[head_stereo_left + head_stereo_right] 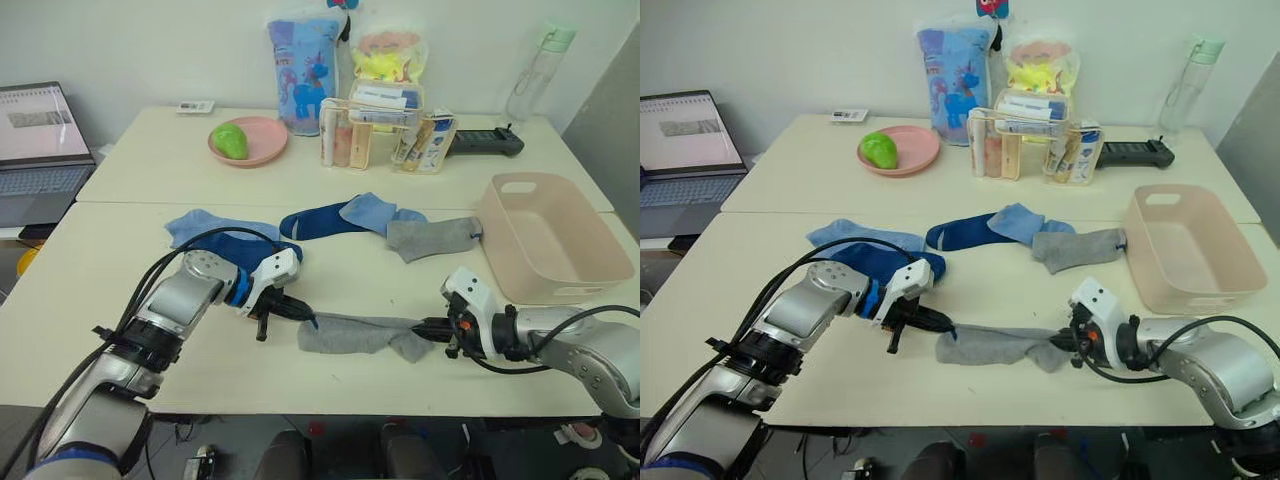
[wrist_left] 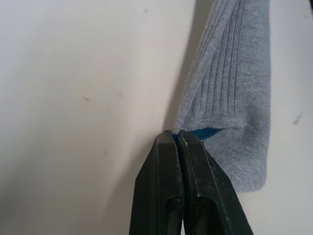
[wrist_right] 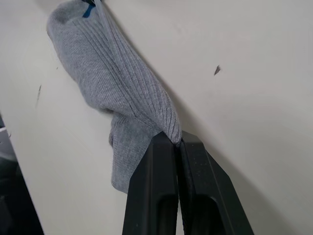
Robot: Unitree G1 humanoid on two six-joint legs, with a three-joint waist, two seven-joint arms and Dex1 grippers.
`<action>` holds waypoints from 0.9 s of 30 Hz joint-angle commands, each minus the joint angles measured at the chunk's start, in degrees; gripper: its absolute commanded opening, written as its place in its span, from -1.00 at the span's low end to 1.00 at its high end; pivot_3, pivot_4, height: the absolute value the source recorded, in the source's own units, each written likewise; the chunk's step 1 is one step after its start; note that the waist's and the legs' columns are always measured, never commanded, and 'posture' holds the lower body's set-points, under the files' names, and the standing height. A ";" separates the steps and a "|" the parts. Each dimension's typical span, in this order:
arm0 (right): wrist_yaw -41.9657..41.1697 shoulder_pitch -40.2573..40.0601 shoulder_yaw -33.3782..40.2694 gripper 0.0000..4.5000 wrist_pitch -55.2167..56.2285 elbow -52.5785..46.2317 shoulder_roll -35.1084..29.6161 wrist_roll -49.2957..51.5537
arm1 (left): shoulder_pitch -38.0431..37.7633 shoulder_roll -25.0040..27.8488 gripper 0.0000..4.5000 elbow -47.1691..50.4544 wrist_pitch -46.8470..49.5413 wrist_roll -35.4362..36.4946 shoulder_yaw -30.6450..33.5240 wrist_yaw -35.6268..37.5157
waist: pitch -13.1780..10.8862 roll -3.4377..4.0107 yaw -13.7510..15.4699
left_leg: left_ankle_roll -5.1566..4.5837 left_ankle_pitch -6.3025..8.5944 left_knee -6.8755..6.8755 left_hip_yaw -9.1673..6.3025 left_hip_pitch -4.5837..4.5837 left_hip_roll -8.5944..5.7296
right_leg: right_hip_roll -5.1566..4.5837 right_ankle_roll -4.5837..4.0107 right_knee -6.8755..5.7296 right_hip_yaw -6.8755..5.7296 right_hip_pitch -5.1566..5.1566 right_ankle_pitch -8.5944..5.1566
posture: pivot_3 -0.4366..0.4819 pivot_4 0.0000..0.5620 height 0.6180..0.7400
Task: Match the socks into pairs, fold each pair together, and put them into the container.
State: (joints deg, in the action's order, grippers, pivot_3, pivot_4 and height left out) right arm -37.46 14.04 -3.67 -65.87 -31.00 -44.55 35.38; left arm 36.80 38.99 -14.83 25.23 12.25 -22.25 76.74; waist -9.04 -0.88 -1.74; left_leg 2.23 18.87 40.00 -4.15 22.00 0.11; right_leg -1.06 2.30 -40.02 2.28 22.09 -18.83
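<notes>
Left gripper [image 1: 308, 317] is pinched shut on one end of a grey sock [image 1: 362, 335], right by a blue patch on its edge. Right gripper [image 1: 428, 327] is clamped on the opposite end, so the sock lies stretched between the two on the worktop [image 1: 120, 290], a bit bunched up near the right one. Beyond the grippers, further from the robot, sit a second grey sock [image 1: 432, 237], a light blue sock [image 1: 372, 211] overlapping a dark navy sock [image 1: 318, 222], and behind the left gripper another navy sock [image 1: 232, 250] plus a light blue one [image 1: 200, 225]. Pale pink container [image 1: 560, 240] sits just beyond the right gripper, nothing in it.
</notes>
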 commanded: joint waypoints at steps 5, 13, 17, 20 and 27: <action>1.02 2.06 1.30 -0.50 4.96 1.26 -0.05 -2.98 | 1.83 -1.99 -0.91 -3.32 -5.14 -2.16 3.95 -3.77 | 0.00 0.00 0.04 | 0.00 0.00 0.01 -0.01 0.00 -0.01 | -0.04 0.00 -0.02 0.01 0.00 0.00 | -0.05 -0.47 0.39; 2.14 -1.65 4.95 0.76 10.91 -0.44 -0.61 -5.35 | -0.06 -2.20 0.14 -0.13 -5.81 1.23 13.08 -9.35 | 0.00 0.00 0.05 | 0.00 -0.01 0.01 -0.02 0.04 -0.02 | -0.07 0.00 -0.04 0.00 0.05 0.00 | -0.05 -0.47 0.39; 5.22 -5.77 8.95 1.00 11.84 -1.66 2.48 -5.15 | -3.98 -1.52 0.68 6.21 -0.27 5.03 17.60 -11.04 | 0.01 0.00 0.04 | 0.12 -0.07 0.02 -0.04 0.09 0.00 | -0.10 0.00 -0.03 0.07 0.07 0.00 | -0.05 -0.47 0.39; 8.10 -7.92 10.47 1.00 12.30 -2.70 6.68 -4.43 | -9.54 -1.77 0.99 12.78 9.65 10.05 21.74 -14.76 | 0.02 0.02 -0.23 | 0.11 -0.07 0.02 -0.03 0.08 0.01 | -0.10 0.00 -0.11 0.10 0.08 0.00 | -0.05 -0.47 0.39; 11.34 -10.19 8.38 1.00 13.80 -2.72 10.73 -6.91 | -19.96 -0.87 0.99 27.55 29.74 19.47 25.67 -21.70 | 0.02 0.02 0.10 | 0.02 -0.01 0.02 -0.05 0.05 0.01 | -0.10 0.00 -0.16 0.15 0.07 0.00 | -0.05 -0.47 0.39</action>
State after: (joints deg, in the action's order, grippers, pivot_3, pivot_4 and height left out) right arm -26.51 3.85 4.82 -53.51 -32.15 -34.00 28.76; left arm 16.76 37.69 8.95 52.14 29.16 1.19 56.37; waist -9.02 -0.86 -1.64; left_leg 2.25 18.85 40.03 -4.21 22.05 0.10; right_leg -1.16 2.30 -40.17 2.42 22.16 -18.83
